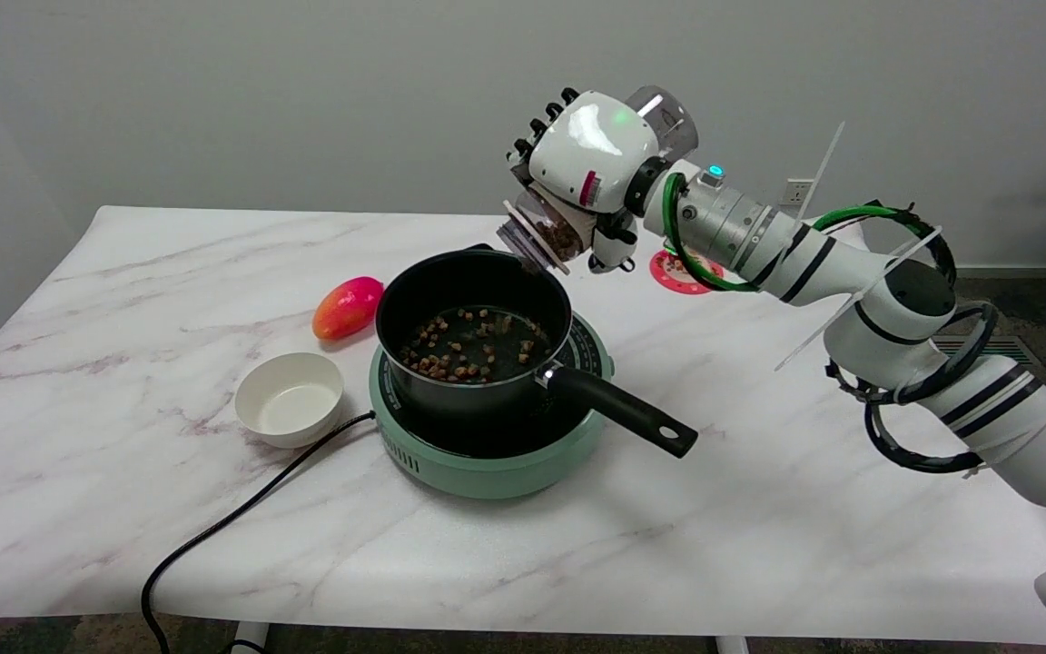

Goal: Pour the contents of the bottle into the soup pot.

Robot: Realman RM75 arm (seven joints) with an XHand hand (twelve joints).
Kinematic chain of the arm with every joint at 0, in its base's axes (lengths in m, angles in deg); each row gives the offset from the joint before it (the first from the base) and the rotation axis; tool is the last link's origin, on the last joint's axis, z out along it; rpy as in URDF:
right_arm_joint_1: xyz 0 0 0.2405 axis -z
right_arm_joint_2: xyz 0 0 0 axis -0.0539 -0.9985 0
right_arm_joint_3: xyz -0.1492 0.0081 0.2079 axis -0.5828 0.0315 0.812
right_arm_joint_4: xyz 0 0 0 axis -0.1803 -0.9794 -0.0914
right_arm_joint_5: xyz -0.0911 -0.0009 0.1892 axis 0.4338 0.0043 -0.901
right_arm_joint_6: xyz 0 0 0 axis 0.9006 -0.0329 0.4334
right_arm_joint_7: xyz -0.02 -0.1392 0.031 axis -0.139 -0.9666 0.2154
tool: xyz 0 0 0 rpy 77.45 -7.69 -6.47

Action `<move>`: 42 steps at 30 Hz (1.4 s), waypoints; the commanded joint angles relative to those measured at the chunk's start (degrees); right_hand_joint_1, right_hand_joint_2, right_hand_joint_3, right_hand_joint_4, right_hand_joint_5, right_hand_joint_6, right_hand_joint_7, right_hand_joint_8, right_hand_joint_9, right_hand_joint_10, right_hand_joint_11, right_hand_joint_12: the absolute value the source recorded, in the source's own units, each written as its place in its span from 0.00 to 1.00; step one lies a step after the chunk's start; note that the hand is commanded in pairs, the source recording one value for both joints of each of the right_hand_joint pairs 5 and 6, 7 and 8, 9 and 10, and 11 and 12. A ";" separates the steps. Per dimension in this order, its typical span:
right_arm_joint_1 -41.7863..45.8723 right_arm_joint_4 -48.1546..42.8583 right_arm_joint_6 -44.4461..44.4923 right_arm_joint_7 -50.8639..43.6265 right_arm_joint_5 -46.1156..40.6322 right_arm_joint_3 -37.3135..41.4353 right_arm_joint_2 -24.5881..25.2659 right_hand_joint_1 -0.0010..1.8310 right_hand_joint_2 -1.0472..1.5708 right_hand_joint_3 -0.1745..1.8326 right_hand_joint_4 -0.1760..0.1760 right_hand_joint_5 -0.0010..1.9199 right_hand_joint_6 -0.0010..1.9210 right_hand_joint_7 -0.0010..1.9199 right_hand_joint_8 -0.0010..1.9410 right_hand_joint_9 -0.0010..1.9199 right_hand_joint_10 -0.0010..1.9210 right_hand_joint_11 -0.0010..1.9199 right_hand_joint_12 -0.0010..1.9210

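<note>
While right hand (591, 163) grips tilted bottle (548, 232) | mouth over soup pot (473, 331) | brown bits inside

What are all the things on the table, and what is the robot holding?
soup pot: one, black with a long handle, on the cooker, mid-table
brown bits: many, brown, scattered on the pot's bottom
cooker: one, pale green, under the pot
cord: one, black, runs from the cooker off the table's front edge
bowl: one, white, left of the cooker
mango: one, red and orange, behind the bowl, left of the pot
round mat: one, red, partly hidden behind the arm
table: one, white marble pattern
bottle: one, clear with brown bits inside, tilted mouth-down over the pot's far rim
robot hand: one, white and black, grips the bottle
</note>
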 commanded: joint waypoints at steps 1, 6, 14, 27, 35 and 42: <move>0.25 -4.73 1.90 -2.47 5.47 -1.14 -2.92 0.72 0.94 0.32 0.50 1.00 1.00 1.00 0.99 0.72 0.72 0.67 0.67; -1.07 -6.32 2.11 -2.76 5.73 -3.17 -3.91 0.70 0.96 0.30 0.50 1.00 1.00 1.00 0.99 0.73 0.73 0.67 0.67; -5.31 -6.19 1.87 -2.09 7.07 -7.81 -4.87 0.70 0.96 0.29 0.50 1.00 1.00 1.00 0.99 0.73 0.73 0.67 0.67; -7.55 -5.00 1.46 -0.84 6.83 -9.64 -4.85 0.70 0.96 0.29 0.50 1.00 1.00 1.00 0.99 0.73 0.73 0.68 0.67; -7.89 -4.43 1.61 -0.76 7.57 -9.64 -5.11 0.70 0.96 0.30 0.50 1.00 1.00 1.00 0.99 0.73 0.73 0.68 0.68; -8.35 -4.00 1.63 -0.76 8.83 -9.64 -5.43 0.70 0.97 0.29 0.50 1.00 1.00 1.00 0.99 0.73 0.73 0.68 0.68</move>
